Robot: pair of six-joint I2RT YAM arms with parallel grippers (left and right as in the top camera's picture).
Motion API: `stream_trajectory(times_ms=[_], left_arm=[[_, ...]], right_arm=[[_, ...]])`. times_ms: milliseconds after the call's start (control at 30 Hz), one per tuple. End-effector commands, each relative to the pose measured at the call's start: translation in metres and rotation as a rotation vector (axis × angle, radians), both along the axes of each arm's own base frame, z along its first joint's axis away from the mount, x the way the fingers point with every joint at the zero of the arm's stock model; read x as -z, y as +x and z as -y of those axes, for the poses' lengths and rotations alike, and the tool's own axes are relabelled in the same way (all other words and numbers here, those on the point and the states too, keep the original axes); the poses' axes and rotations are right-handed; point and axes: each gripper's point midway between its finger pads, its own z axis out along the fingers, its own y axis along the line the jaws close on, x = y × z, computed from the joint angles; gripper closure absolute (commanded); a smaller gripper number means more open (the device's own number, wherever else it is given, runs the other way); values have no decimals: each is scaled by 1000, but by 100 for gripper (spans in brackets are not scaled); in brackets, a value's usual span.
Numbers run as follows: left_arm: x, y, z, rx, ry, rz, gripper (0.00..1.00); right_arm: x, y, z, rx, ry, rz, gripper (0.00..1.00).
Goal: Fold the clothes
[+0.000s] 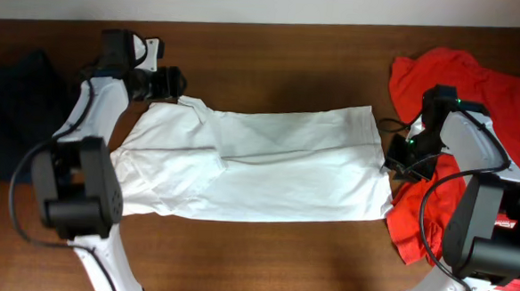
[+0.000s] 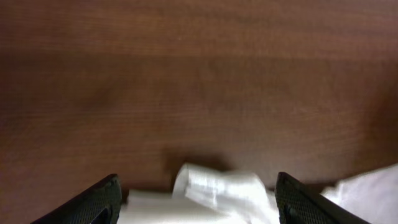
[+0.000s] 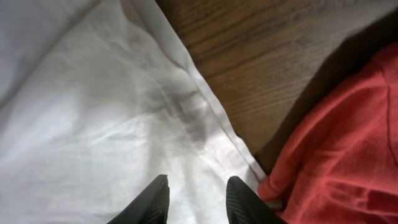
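**Both claws poised at opposite ends of the white shirt**

The white T-shirt (image 1: 268,164) lies spread sideways across the middle of the bench (image 1: 292,49), mostly flat, with a few creases and a loose fold near its left end. That layout suits a two-armed fold, since each arm has one end within reach.

The left claw (image 1: 176,83) sits at the shirt's far left corner. In the left wrist view its fingers (image 2: 93,202) stand wide apart, with a small bunched lump of white cloth on the bench between them. It is open and grips nothing. The wide spread looks meant to straddle that lump so the jaws can close on a thick, secure pinch.

The right claw (image 1: 391,163) sits at the shirt's right edge, just beside the red T-shirt (image 1: 503,96) heaped under the right arm. In the right wrist view its fingers (image 3: 152,199) are parted over the hem, with flat white fabric showing in the gap, so it too reads as open and not yet holding cloth. Placed just inside the hem, it is likely to catch only white fabric and none of the red.

A dark navy garment (image 1: 3,105) waits at the bench's left edge, well apart from the shirt.

Judging by this, the fold itself has not begun; the step in hand is getting a grip on both ends
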Motion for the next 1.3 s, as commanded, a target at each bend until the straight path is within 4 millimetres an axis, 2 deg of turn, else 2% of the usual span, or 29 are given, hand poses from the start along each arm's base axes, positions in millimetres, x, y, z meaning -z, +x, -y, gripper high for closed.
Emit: stream_trajectory(times_ms=[0, 67, 100, 133, 167, 200, 267, 300, 433, 500, 600, 667, 700, 733, 767, 800, 900, 967, 1033, 1200, 1267], left_arm=[[14, 16, 29, 77, -67, -1, 27], [29, 13, 40, 96, -65, -31, 29], [35, 11, 43, 99, -59, -43, 38], [36, 11, 43, 95, -49, -49, 51], [37, 10, 42, 94, -46, -54, 59], [38, 8, 42, 91, -41, -64, 58], [43, 5, 35, 71, -8, -84, 50], [45, 4, 32, 61, 10, -91, 39], [49, 1, 23, 35, 56, -114, 36], [55, -9, 20, 29, 70, -165, 36], [58, -14, 18, 24, 85, -188, 37], [58, -13, 19, 24, 84, -184, 65], [56, -12, 20, 28, 77, -175, 87], [53, -8, 27, 46, 41, -155, 99], [49, -6, 32, 62, 11, -141, 100], [36, 0, 40, 86, -40, -112, 100], [4, 2, 38, 85, -45, -84, 100], [-17, -8, 36, 81, -46, -95, 100], [-34, -28, 36, 79, -48, -140, 100], [-45, -67, 26, 50, 4, -265, 100], [-44, -81, 26, 47, 7, -323, 100]], right_arm=[[0, 2, 2, -6, -2, 3, 66], [0, 2, 2, -6, -2, 3, 66], [0, 2, 2, -6, -3, 4, 66], [0, 2, 2, -6, -3, 4, 66], [0, 2, 2, -6, -3, 4, 66], [0, 2, 2, -6, -3, 4, 66], [0, 2, 2, -6, -3, 4, 66], [0, 2, 2, -6, -3, 4, 66], [1, 2, 3, -7, -10, 2, 66], [1, 2, 3, -7, -10, 2, 66], [1, 2, 3, -7, -10, 2, 66], [1, 2, 3, -7, -9, 2, 66], [1, 2, 3, -7, -10, 2, 66], [1, 3, 4, -7, -11, 6, 66], [1, 5, 4, -7, -12, 14, 65], [1, 11, 5, -8, -18, 41, 65], [0, 36, 10, -60, -38, 154, 64], [-2, 60, 13, -85, -54, 257, 61], [-8, 85, 11, -159, -83, 372, 59], [-27, 140, 6, -189, -149, 602, 51], [-27, 152, 2, -201, -156, 645, 50]])
